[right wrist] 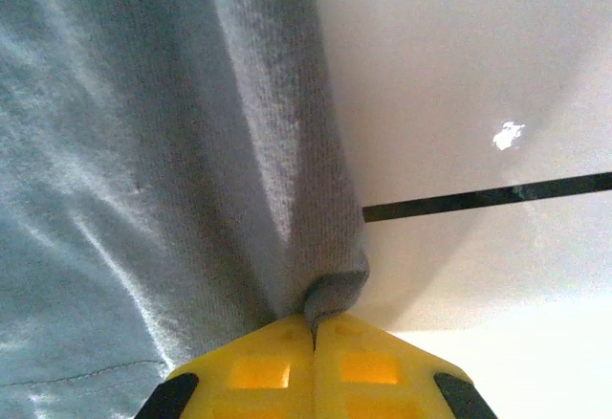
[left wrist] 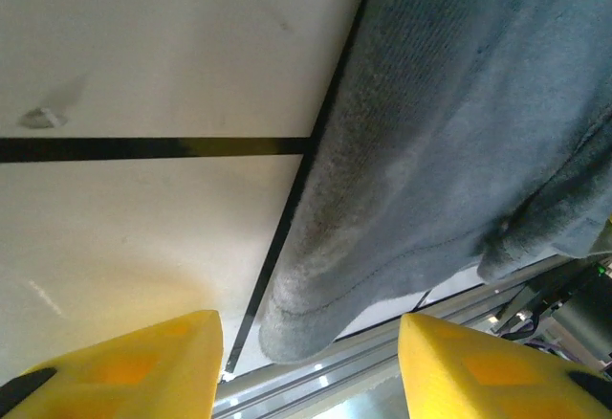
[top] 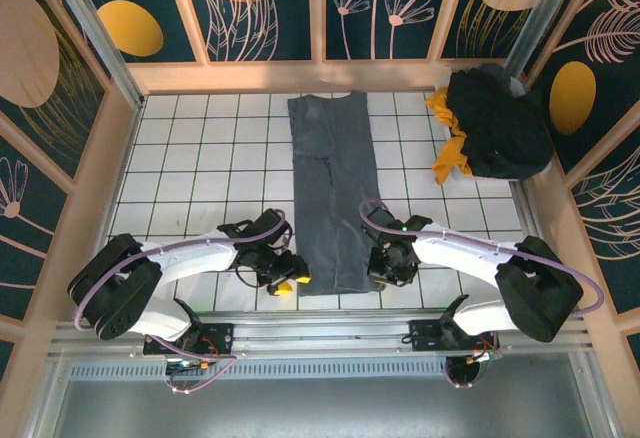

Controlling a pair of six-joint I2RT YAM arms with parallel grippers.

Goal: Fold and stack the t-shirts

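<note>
Cloth runs down the middle of the white tiled table [top: 200, 158]: a slate grey-blue cloth t-shirt [top: 333, 188], folded lengthwise into a long narrow strip, reaches from the far edge almost to the near edge. Its surface is softly creased, and the stitched hem lies at the near end.

At the strip's near right edge the right gripper [top: 385, 273] is clamped on the fabric. In the right wrist view its yellow fingers [right wrist: 249, 371] are pressed together with a small fold of the grey-blue cloth [right wrist: 172, 151] pinched at their tips [right wrist: 314, 333].

At the near left corner of the strip sits the left gripper [top: 285, 280], low over the tiles. Its jaws stand apart; in the left wrist view the rounded hem corner of the shirt [left wrist: 459, 132] lies between the two yellow fingers [left wrist: 124, 366], touching neither.

In the far right corner of the table a black t-shirt [top: 500, 123] is heaped loosely, with a yellow-orange t-shirt [top: 448, 158] poking out from under its left side. Both lie well apart from the folded strip.
</note>
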